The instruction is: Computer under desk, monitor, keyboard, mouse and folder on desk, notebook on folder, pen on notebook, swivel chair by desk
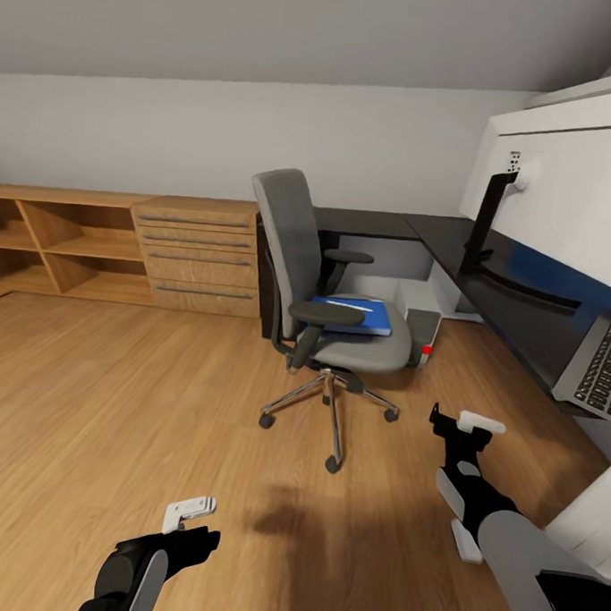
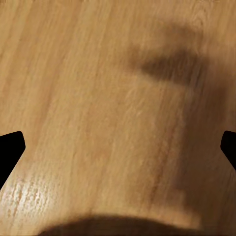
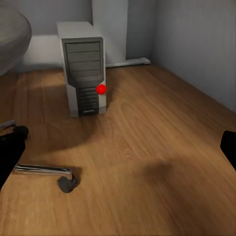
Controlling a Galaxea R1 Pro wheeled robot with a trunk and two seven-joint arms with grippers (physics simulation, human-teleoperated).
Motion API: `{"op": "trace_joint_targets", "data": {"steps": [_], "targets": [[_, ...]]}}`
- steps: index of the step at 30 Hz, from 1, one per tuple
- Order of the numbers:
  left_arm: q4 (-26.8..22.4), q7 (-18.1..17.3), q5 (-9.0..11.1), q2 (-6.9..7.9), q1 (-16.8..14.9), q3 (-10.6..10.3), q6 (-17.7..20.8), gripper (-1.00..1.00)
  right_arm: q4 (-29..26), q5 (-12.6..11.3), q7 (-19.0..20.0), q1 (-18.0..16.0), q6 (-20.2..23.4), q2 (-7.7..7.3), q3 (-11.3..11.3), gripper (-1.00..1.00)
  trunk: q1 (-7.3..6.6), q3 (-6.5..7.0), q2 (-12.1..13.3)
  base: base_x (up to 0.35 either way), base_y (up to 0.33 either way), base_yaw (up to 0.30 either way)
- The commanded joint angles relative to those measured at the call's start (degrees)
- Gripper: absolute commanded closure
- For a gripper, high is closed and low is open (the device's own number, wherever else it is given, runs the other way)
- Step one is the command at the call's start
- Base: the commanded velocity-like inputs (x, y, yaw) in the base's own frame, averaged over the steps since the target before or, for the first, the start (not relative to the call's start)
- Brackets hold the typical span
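From where I sit, most of this job is still ahead of me; the computer point(image 1: 419, 319) already stands on the floor under the bench point(image 1: 486, 270), its red light showing past the seat, so that part looks settled; the monitor point(image 1: 567, 185) is up on the bench at my right, and the keyboard point(image 1: 602, 366) lies on the bench just below it, close enough that I would count both as placed, though I cannot see past the edge of the head view to judge the mouse; the folder point(image 1: 359, 315) is still lying flat on the seat of the swivel chair point(image 1: 319, 297), blue with something pale on top of it that may be the pen or the notebook, too small for me to say; so the folder move, the stack of notebook and pen, and the final push of the chair toward the bench all remain, as far as I can judge; the chair itself stands just off the bench corner, turned with its back toward the wooden drawers point(image 1: 201, 255); my left gripper point(image 1: 190, 513) hangs low over the bare wood floor point(image 1: 112, 403) with its fingers apart and empty; my right gripper point(image 1: 467, 424) hovers near the bench edge, fingers likewise spread wide with nothing between them, pointing at the floor toward the computer and a chair leg.
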Motion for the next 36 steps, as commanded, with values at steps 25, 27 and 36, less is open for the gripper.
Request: {"op": "trace_joint_targets", "data": {"steps": [25,27,36], "targets": [[0.5,0.3,0.7,-0.04,0.0,0.1,0.2,-1.0,0.0,-0.6,0.1,0.0,-2.0,0.01,0.1,-1.0,0.0,0.57,0.0,0.09,0.017,-0.002],[0.5,0.3,0.7,-0.04,0.0,0.1,0.2,-1.0,0.0,-0.6,0.1,0.0,-2.0,0.01,0.1,-1.0,0.0,0.75,0.0,-0.067,0.227,-0.064],[0.5,0.3,0.7,-0.04,0.0,0.1,0.2,-1.0,0.0,-0.6,0.1,0.0,-2.0,0.01,0.1,-1.0,0.0,1.49,0.0,-0.1,0.29,-0.136]]}}
